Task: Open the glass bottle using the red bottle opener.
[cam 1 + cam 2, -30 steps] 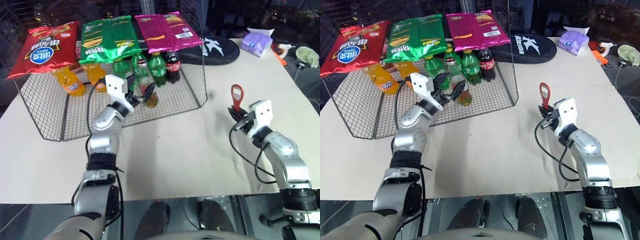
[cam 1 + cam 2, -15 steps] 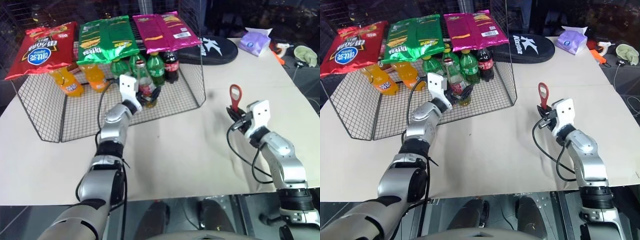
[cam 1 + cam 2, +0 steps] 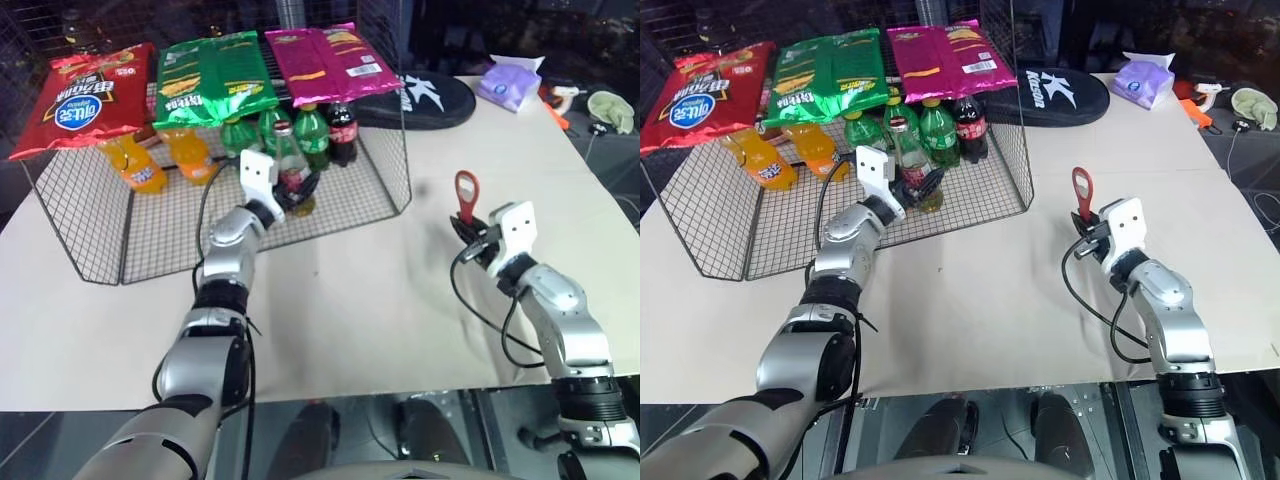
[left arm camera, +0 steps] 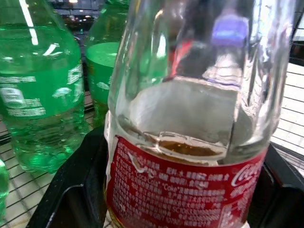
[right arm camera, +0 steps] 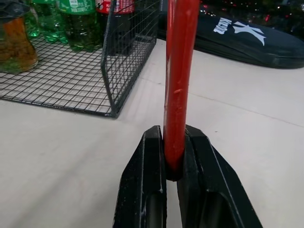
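The left hand (image 3: 292, 192) is stretched forward into the open front of the wire basket (image 3: 385, 190), pointing slightly upward and toward the right. Its two black fingers (image 4: 71, 190) stand either side of the glass bottle (image 3: 291, 170) at the height of its red label. In the left wrist view the bottle sits between them, but whether the pads already press on the glass I cannot tell. The bottle stands upright on the basket floor with a little amber liquid in the bottom and its cap on.

Just beyond that hand, deeper in the basket, stand green plastic bottles (image 3: 314, 135) and a dark cola bottle (image 3: 344, 130); to the hand's left lie orange bottles (image 3: 133, 165). On top of the basket rest three snack bags, red (image 3: 85, 95), green (image 3: 215, 75) and magenta (image 3: 330, 55).

The right hand (image 3: 474, 237) is held out over the pale surface (image 3: 380, 300), well to the right of the basket, roughly level and angled left. Its fingers are clamped tight on the handle of the red bottle opener (image 3: 465, 196), which stands upright with its ring head on top. Beyond this hand, farther back on the surface, lie a black case (image 3: 430, 95) and a purple tissue pack (image 3: 510, 80).
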You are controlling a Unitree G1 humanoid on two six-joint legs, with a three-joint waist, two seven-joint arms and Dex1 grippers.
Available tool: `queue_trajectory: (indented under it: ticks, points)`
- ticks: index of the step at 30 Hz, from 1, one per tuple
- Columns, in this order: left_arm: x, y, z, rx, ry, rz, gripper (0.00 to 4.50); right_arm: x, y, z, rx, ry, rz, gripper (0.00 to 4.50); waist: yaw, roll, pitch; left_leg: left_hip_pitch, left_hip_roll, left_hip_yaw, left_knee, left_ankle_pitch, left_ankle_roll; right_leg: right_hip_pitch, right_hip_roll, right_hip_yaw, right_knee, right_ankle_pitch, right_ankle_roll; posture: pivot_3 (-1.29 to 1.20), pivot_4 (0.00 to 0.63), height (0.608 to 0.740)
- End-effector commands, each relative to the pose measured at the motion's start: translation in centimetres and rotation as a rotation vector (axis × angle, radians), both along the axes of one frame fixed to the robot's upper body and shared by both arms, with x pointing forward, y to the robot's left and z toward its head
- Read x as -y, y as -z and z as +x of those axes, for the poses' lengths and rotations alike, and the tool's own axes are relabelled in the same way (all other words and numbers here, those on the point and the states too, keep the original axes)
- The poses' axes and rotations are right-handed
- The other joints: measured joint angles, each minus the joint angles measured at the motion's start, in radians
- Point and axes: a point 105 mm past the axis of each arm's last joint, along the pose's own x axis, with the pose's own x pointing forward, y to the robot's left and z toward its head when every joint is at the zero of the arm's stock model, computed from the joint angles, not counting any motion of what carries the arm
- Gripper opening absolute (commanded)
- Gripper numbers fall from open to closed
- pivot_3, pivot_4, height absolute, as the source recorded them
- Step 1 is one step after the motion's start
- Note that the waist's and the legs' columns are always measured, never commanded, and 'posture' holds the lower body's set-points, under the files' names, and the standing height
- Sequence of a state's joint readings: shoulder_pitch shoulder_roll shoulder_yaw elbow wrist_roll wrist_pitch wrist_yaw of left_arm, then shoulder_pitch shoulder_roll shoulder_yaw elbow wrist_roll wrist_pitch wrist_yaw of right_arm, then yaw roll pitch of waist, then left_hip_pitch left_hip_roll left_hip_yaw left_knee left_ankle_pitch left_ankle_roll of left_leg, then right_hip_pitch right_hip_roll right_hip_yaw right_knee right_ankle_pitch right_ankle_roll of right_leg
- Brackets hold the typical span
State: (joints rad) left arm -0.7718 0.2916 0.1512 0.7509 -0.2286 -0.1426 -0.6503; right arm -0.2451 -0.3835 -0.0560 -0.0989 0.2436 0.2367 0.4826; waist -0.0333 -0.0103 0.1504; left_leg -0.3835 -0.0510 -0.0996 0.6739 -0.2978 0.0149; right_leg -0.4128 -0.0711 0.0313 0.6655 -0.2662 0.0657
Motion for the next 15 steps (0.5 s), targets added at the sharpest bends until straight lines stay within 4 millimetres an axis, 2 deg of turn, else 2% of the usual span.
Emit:
queue_trajectory:
  ticks: [1,6,10,15]
  points:
    - [0.1,-2.8,-1.3,0.108,0.051,-0.013,2.84,-0.1,-1.4,0.0,0.058,-0.006,0.004,0.26,-0.005,0.000,0.000,0.000,0.000,0.000,0.000,0.000,0.000,0.000,0.000,0.000,0.000,0.000,0.000,0.00,0.150,0.740]
    - [0.8,-3.2,-4.5,0.106,0.155,0.005,2.84,-0.3,-2.1,0.2,0.080,-0.011,0.007,0.26,-0.012,0.000,0.000,0.000,0.001,0.001,0.000,0.000,0.000,-0.001,0.000,0.001,0.001,0.000,0.000,0.00,0.150,0.740]
    - [1.9,-3.9,-8.5,0.128,0.277,-0.018,2.84,-0.4,-2.8,0.3,0.099,-0.017,-0.002,0.26,-0.008,0.000,0.000,0.000,0.001,0.001,0.000,0.000,0.000,-0.002,0.000,0.002,0.002,0.000,0.000,0.00,0.150,0.740]
    - [2.2,-2.3,-11.4,0.048,0.321,0.000,2.84,-0.5,-2.6,0.5,0.097,-0.022,-0.002,0.26,-0.007,0.000,0.000,0.000,0.001,0.001,0.001,0.000,0.000,-0.001,0.000,0.003,0.003,0.000,0.000,0.00,0.150,0.740]
